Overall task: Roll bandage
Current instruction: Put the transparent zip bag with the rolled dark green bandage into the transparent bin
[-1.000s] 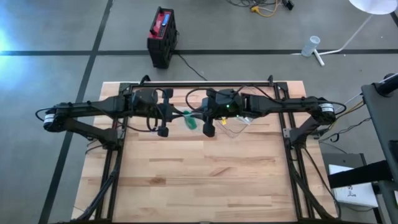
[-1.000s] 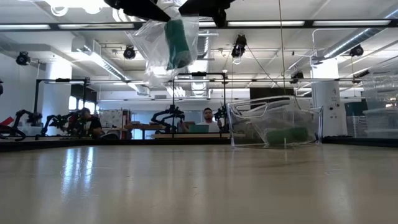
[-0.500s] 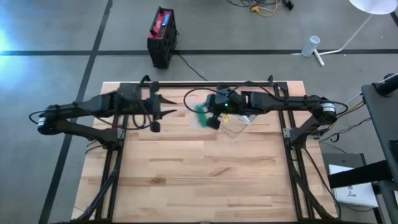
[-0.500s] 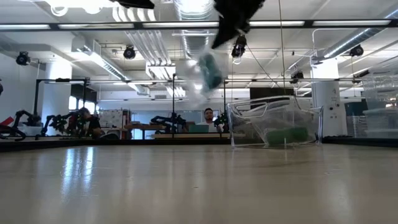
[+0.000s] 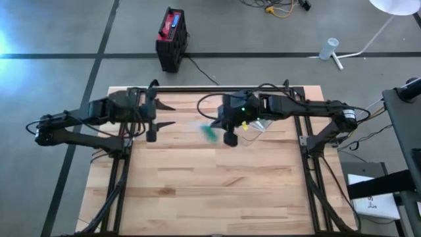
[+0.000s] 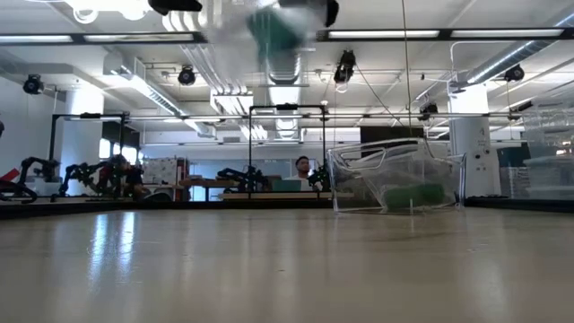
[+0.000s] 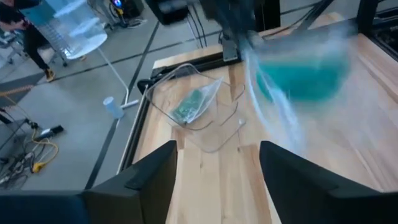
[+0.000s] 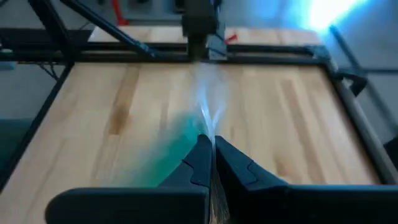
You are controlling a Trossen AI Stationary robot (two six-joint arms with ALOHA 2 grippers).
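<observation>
A clear plastic bag with a green bandage roll (image 5: 209, 133) inside hangs blurred over the table's far middle, with my right gripper (image 8: 209, 159) shut on it. The low view shows the bag (image 6: 269, 29) high above the tabletop. My left gripper (image 7: 217, 180) is open with nothing between its fingers. It stands to the left of the bag, near the table's far left (image 5: 164, 114). My right gripper pinches the clear bag's plastic (image 8: 208, 127) between its two shut fingers, above the green roll (image 8: 165, 158). The fingers slant downward, coming from the table's right side. The bag is lifted clear of the table and hangs loose from the fingers, blurred.
A clear plastic container (image 6: 395, 184) with a green packet inside (image 7: 191, 106) stands on the table at the far right of centre, just beside my right gripper. The wooden tabletop (image 5: 217, 191) stretches toward the near edge. People sit in the room beyond the table (image 6: 303, 169).
My left gripper has opened, let go of the bag and drawn back toward the table's left edge. The bag now hangs from my right gripper alone and has swung loosely, its green roll shifting under the fingers. My right gripper has shut and tipped a little.
</observation>
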